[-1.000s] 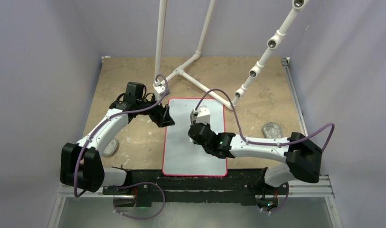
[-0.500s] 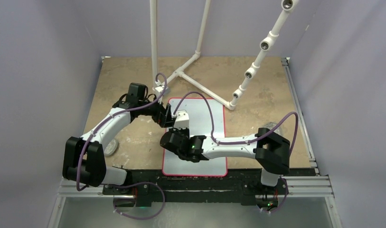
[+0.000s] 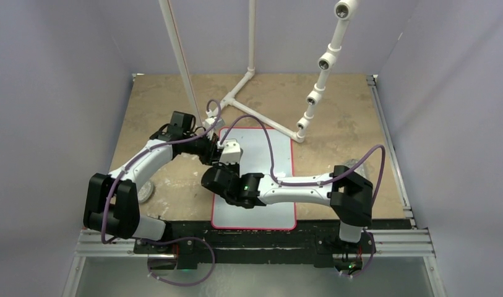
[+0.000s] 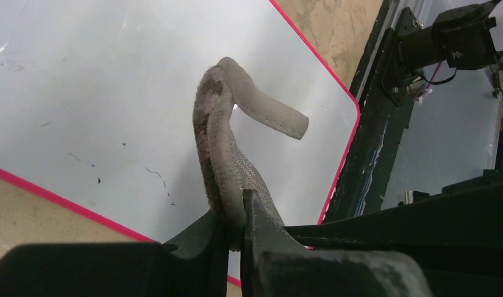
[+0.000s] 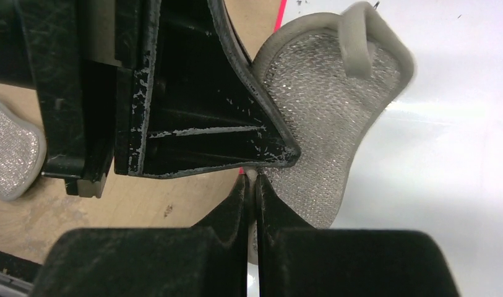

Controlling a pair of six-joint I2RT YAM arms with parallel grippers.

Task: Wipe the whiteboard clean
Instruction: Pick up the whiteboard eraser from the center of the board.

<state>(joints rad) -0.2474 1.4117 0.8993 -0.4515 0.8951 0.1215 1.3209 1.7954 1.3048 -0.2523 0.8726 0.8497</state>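
Observation:
The whiteboard (image 3: 273,154) lies flat mid-table, white with a red border. A few faint black specks (image 4: 156,176) show on it (image 4: 100,93) in the left wrist view. A grey, wrinkly mesh pad (image 4: 221,142) stands on edge above the board's left side. My left gripper (image 4: 236,201) is shut on its lower edge. The right wrist view shows the pad (image 5: 323,124) broadside over the whiteboard (image 5: 459,154), with my right gripper (image 5: 253,179) shut on its near rim and a left finger (image 5: 193,93) pressing it just above. From the top, both grippers (image 3: 216,154) meet at the board's left border.
Another grey pad (image 3: 145,190) lies on the brown tabletop left of the board, also visible at the left edge of the right wrist view. A white pipe frame (image 3: 249,80) stands behind the board. A black rail (image 3: 255,230) runs along the near edge.
My right arm swung left across the board, carrying the pad to the left gripper. The left gripper, open before, has shut on the pad.

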